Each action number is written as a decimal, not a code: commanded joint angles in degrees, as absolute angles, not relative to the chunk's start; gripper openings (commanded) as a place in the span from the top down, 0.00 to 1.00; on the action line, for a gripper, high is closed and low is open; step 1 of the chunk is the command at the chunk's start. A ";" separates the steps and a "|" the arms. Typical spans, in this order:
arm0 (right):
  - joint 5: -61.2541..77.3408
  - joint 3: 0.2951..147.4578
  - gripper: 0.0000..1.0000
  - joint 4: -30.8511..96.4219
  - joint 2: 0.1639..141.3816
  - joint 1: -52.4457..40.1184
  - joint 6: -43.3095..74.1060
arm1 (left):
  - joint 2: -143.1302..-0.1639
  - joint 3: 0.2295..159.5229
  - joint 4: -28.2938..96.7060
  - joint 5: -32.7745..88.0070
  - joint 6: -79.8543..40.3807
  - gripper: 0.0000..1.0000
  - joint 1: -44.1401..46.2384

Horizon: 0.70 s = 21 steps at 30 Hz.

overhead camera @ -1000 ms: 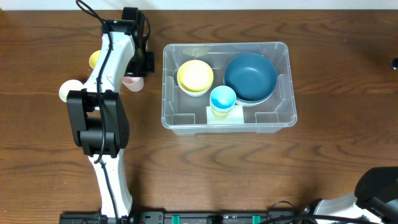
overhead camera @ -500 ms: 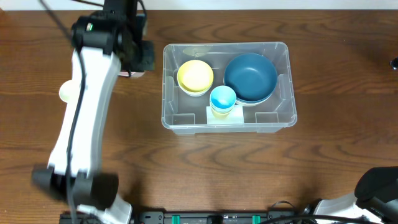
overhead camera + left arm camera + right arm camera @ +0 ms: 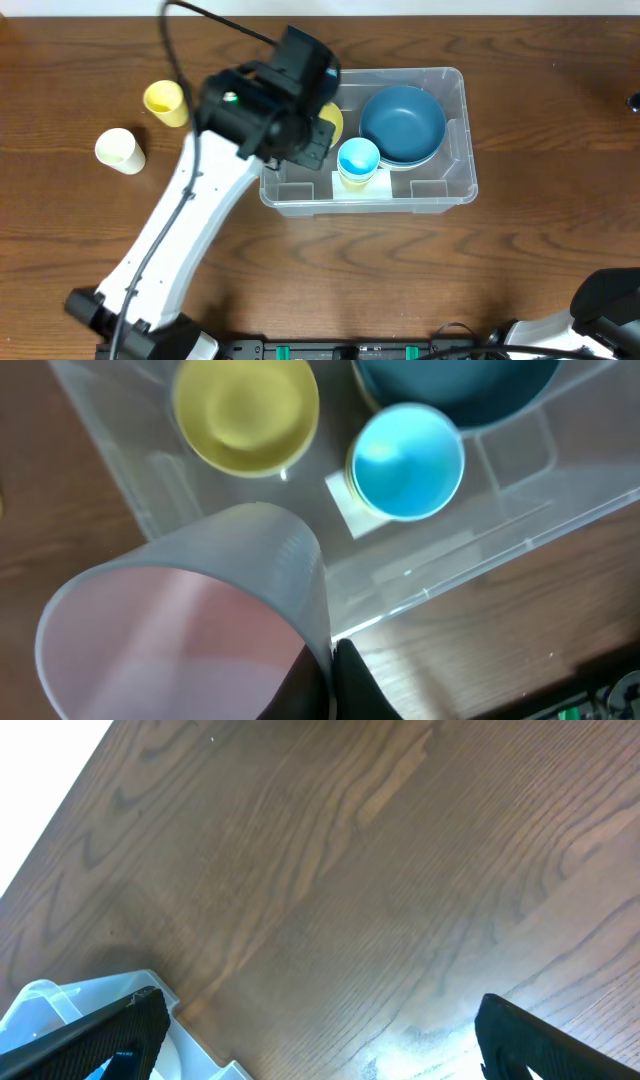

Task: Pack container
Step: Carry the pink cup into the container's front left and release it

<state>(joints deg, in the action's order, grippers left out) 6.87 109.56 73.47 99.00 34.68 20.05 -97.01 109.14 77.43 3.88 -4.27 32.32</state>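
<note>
The clear container (image 3: 452,183) stands on the wooden table. It holds a yellow bowl (image 3: 245,410), a dark blue bowl (image 3: 402,123) and a light blue cup (image 3: 358,160) nested in a yellow cup. My left gripper (image 3: 330,672) is shut on the rim of a pink cup (image 3: 180,630) and holds it above the container's (image 3: 480,540) left front part. In the overhead view the left arm (image 3: 265,110) hides the pink cup and most of the yellow bowl. My right gripper (image 3: 320,1040) is open and empty over bare table, with a container corner (image 3: 50,1005) at its left.
A yellow cup (image 3: 165,102) lies on the table left of the container. A cream cup (image 3: 120,150) stands further left and nearer the front. The right arm's base (image 3: 600,310) is at the front right corner.
My left arm has swung right, from the table beside the container to over its left part, carrying the pink cup. The yellow cup on the table is now uncovered.
</note>
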 commanded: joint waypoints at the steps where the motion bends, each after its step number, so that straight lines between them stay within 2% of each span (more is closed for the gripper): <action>1: 6.90 110.21 0.01 73.49 99.35 34.87 19.22 | -99.29 107.09 77.32 3.20 -5.52 0.94 32.99; 21: 6.92 110.21 0.01 73.49 99.35 34.87 19.22 | -112.03 105.10 73.67 3.38 -9.37 0.94 35.14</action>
